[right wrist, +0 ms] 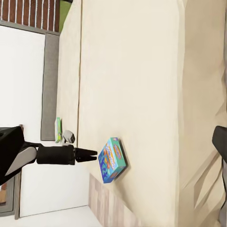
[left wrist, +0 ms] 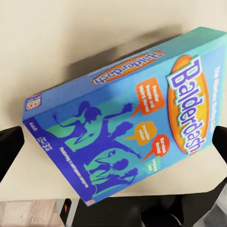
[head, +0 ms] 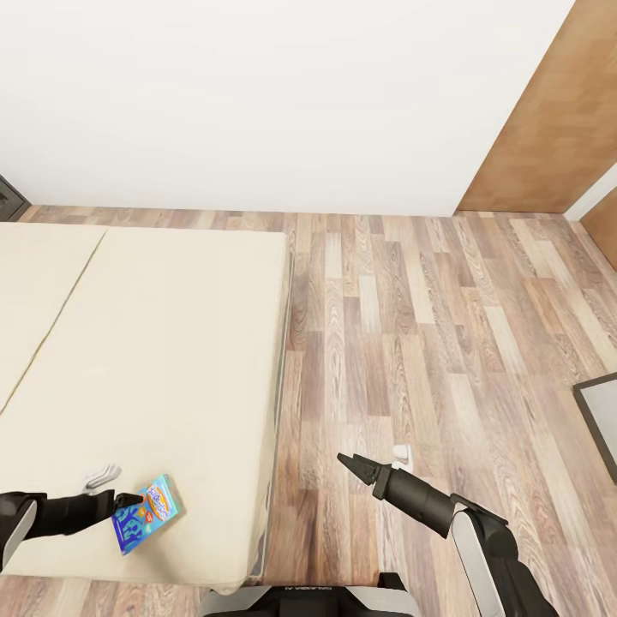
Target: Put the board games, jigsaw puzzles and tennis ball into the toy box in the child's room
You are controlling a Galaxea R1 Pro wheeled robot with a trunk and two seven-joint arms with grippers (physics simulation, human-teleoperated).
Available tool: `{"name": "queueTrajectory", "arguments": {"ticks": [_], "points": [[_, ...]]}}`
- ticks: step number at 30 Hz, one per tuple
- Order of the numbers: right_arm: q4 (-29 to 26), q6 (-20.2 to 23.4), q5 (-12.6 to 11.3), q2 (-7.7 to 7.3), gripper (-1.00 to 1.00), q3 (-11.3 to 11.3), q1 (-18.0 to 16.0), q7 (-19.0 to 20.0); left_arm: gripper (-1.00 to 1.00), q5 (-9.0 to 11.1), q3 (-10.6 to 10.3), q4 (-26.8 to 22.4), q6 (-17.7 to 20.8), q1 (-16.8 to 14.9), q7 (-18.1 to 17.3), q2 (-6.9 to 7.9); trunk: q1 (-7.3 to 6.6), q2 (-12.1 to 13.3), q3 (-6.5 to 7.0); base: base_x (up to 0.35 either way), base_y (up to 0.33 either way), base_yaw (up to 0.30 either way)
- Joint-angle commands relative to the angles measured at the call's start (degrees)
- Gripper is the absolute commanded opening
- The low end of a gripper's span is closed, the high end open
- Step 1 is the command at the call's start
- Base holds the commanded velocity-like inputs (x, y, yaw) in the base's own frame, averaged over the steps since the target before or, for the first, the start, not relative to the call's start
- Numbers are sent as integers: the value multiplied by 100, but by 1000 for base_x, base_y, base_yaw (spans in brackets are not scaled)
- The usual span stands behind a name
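A light-blue cartoon board game [head: 146, 512], a Balderdash box [left wrist: 127, 123], sits tilted near the front edge of the cream bed [head: 171, 343], one end raised off the mattress. My left gripper [head: 130, 499] is open. Its fingertips [right wrist: 92, 154] are at the box's edge, and the wrist view shows the fingers [left wrist: 9, 151] spread wide on either side of the box. A thin green-edged box [right wrist: 58, 130], seemingly another board game, lies farther along the mattress. My right gripper [head: 347, 464] hangs open over the floor, right of the bed, holding nothing.
Wood-plank floor [head: 428, 360] stretches right of the bed to a white wall [head: 257, 103] and a brown door [head: 557, 120]. A dark-framed grey panel [head: 600, 420] lies at the right edge. A small white object [head: 401, 452] lies on the floor near my right gripper.
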Motion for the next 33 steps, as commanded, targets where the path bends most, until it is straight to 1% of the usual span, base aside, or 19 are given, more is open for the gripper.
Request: {"name": "queueTrajectory", "arguments": {"ticks": [1, 9, 22, 33], "points": [[-3, 37, -19, 6, 100, -11, -2, 12, 100, -11, 25, 24, 44, -3, -21, -2, 1, -3, -3, 0, 0, 0], [-11, 37, -26, 7, 100, -11, -2, 12, 100, -8, 25, 65, 42, -3, -20, 3, 1, -3, -16, 0, 0, 0], [-12, 37, -27, 7, 100, -11, -2, 12, 100, -14, 25, 70, 42, -3, -24, 4, 1, -3, -115, 0, 0, 0], [-12, 37, -27, 7, 100, -11, -2, 12, 100, -24, 29, 70, 22, -3, -34, 0, 1, -3, -129, 0, 0, 0]]}}
